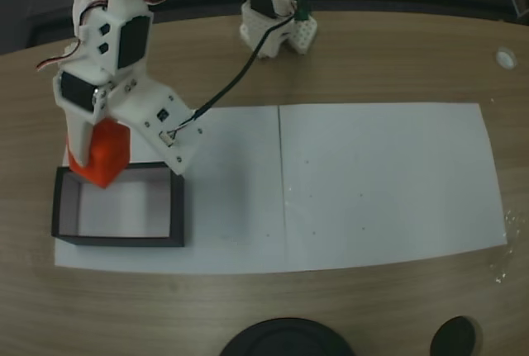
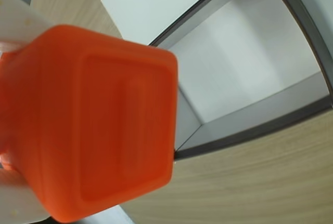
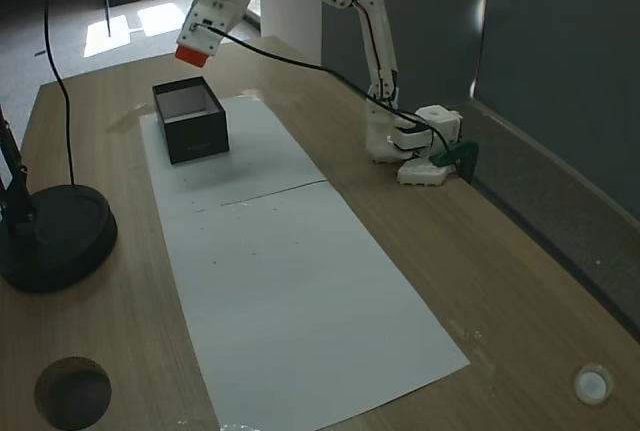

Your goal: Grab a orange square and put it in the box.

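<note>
Clearly, the small bright orange-red rounded block (image 1: 101, 154) is clamped between the fingers of the white printed gripper (image 1: 99, 158), closed just to its width. It is held raised above the far wall of the shallow black-walled, white-floored box (image 1: 120, 239), so that release would presumably drop it inside. The box rests on white paper (image 1: 372, 182).

This is looking like a lab or workshop bench — a wood-grain table (image 3: 520, 281) carrying white paper sheets (image 3: 300, 301), trailing black cables (image 3: 60, 101) — a grey partition (image 3: 560, 81) standing behind.
</note>
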`<state>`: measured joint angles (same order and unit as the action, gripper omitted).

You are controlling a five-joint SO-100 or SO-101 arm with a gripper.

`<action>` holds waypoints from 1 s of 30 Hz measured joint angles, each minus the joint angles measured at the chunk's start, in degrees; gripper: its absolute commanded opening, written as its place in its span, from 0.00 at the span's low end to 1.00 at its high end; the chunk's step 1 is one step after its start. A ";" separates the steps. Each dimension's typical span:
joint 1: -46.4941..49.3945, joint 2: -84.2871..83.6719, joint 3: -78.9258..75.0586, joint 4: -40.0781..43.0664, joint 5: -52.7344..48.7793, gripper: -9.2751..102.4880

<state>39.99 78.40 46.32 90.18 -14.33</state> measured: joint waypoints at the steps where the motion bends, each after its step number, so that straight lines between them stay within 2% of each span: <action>1: 0.18 -1.23 0.00 0.00 0.00 0.20; 11: -0.44 -9.23 0.00 0.00 0.00 0.21; 17: -0.26 -10.02 0.00 0.00 0.00 0.30; 27: -0.26 -10.02 0.00 0.00 0.00 0.30; 30: -0.26 -10.02 0.00 1.14 0.00 0.26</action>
<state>39.73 68.38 46.32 91.32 -14.33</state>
